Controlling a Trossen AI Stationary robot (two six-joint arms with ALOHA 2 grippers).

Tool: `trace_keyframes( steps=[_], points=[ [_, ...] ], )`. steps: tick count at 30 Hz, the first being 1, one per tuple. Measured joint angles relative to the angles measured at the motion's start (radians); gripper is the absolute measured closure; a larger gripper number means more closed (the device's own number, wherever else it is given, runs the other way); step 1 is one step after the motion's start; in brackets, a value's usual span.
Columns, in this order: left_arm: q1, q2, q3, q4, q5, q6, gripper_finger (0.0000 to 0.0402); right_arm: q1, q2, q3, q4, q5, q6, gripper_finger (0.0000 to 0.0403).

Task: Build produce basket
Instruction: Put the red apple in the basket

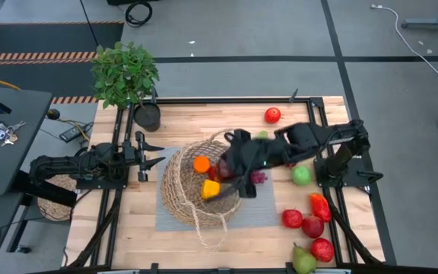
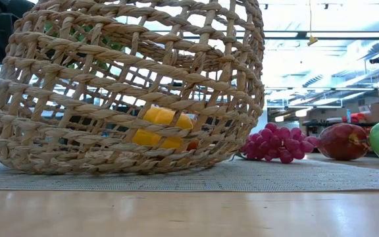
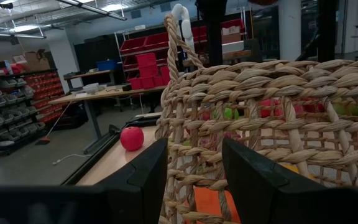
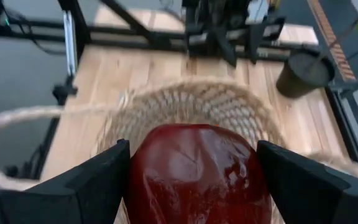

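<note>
While the wooden counter (image 1: 128, 228) carries a grey mat (image 1: 268, 213) at its centre, the basket (image 1: 185, 186) stands upright on that mat, its mouth facing up and one loop handle (image 1: 207, 232) trailing toward the near edge. Reaching in from the right, the right arm (image 1: 318, 141) stretches across to the basket's mouth, and the right pincer (image 4: 191, 177) grips a dark red apple (image 4: 197, 171) between widely spread fingers, the basket's rim just beyond it. At the left side of the counter, the left arm (image 1: 74, 166) waits with the left pincer (image 1: 152, 152) parted and empty, its fingers (image 3: 148, 177) just beside the basket's woven wall. Inside the basket sit an orange (image 1: 201, 164) and a yellow pepper (image 1: 211, 189). Purple grapes (image 2: 275, 143) rest on the mat just right of the basket. Farther right lie a green apple (image 1: 301, 175), a red pepper (image 1: 320, 205), three red apples (image 1: 310, 227) and, at the near edge, a pear (image 1: 303, 261). One more red apple (image 1: 272, 115) sits alone toward the far edge. A potted plant (image 1: 128, 76) stands at the far left corner.
</note>
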Motion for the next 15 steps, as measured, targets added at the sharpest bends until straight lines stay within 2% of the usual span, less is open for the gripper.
trace_keyframes(
  steps=[9,15],
  points=[
    [0.000,0.000,0.000,0.000,0.000,0.000,0.0241,-0.081,0.000,0.025,0.183,-0.131,-0.077,0.0056],
    [0.000,0.000,0.000,0.000,0.000,0.000,0.0241,-0.087,0.002,0.018,0.284,-0.131,-0.136,0.0056]
  ],
)
